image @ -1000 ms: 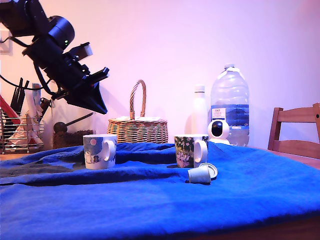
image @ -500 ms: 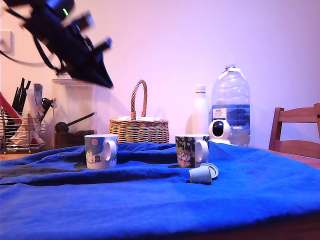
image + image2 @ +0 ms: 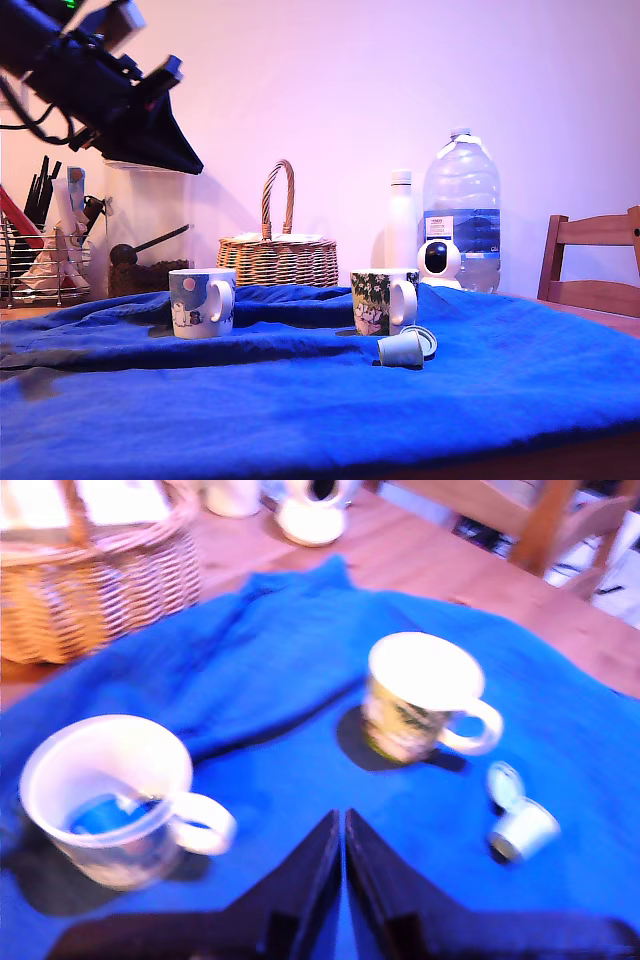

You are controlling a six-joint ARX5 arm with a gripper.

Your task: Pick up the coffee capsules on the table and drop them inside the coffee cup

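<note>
A pale grey-green coffee capsule (image 3: 400,350) lies on its side on the blue cloth (image 3: 300,410), just in front of a floral mug (image 3: 382,302); the wrist view shows this capsule (image 3: 522,830) beside that mug (image 3: 410,720). A second mug with a blue and pink pattern (image 3: 200,302) stands further to the exterior view's left. In the wrist view a dark blue capsule (image 3: 105,815) rests inside this mug (image 3: 130,855). My gripper (image 3: 192,163) hangs high above the patterned mug, and the wrist view shows the gripper (image 3: 343,815) shut with nothing in it.
A wicker basket (image 3: 278,255) stands behind the mugs. A white bottle (image 3: 398,220), a large water bottle (image 3: 460,205) and a small white camera (image 3: 436,262) stand at the back right. A chair (image 3: 590,265) is at the far right, a dish rack (image 3: 40,260) and jar (image 3: 145,230) at the left.
The arm has risen and swung back toward the exterior view's left, away from the patterned mug. The mugs and the pale capsule have not moved.
</note>
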